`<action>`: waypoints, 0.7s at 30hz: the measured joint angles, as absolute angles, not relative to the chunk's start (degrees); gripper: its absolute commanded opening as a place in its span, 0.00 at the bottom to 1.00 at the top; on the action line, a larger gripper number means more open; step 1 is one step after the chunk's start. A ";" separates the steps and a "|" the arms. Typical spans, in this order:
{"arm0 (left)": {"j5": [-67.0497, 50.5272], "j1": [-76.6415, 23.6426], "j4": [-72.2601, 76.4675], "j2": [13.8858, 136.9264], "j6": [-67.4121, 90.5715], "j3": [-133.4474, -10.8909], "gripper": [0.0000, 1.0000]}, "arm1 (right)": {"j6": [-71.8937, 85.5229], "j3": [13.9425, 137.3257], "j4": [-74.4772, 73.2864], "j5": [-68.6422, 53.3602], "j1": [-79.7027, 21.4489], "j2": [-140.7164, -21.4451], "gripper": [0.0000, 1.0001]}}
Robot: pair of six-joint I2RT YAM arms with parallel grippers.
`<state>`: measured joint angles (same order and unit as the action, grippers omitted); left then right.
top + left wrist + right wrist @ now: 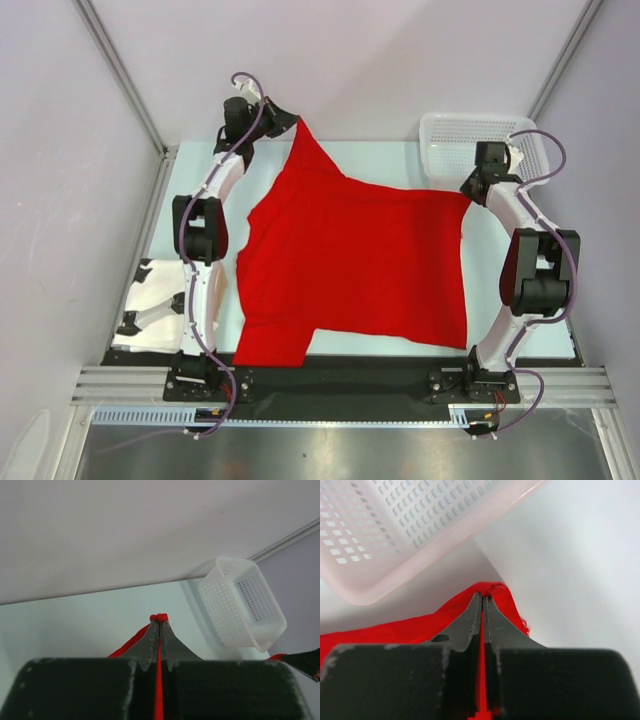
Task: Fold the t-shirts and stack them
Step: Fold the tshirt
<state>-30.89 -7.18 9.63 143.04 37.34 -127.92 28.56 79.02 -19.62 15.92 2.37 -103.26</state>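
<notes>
overhead view plus two wrist close-ups
top looks down on the whole table (385, 160); wrists look close along their fingers (146, 647); all share the basket (452, 130).

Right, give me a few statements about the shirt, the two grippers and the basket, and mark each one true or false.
1. The left gripper is shut on the red t-shirt. True.
2. The right gripper is open and holds nothing. False: it is shut on an edge of the red t-shirt.
3. The white mesh basket stands at the far right corner of the table. True.
4. The red t-shirt lies folded into a small rectangle. False: it is spread out across the table, not folded.
</notes>
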 measured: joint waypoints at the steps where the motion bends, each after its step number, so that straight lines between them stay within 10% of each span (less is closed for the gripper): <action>1: -30.92 -7.25 9.17 142.91 37.54 -127.79 0.00 | 28.38 79.02 -19.62 15.49 2.81 -103.26 0.00; 21: -24.58 -7.31 -5.37 107.87 33.98 -101.84 0.00 | 26.30 89.06 -36.64 1.65 4.29 -107.24 0.00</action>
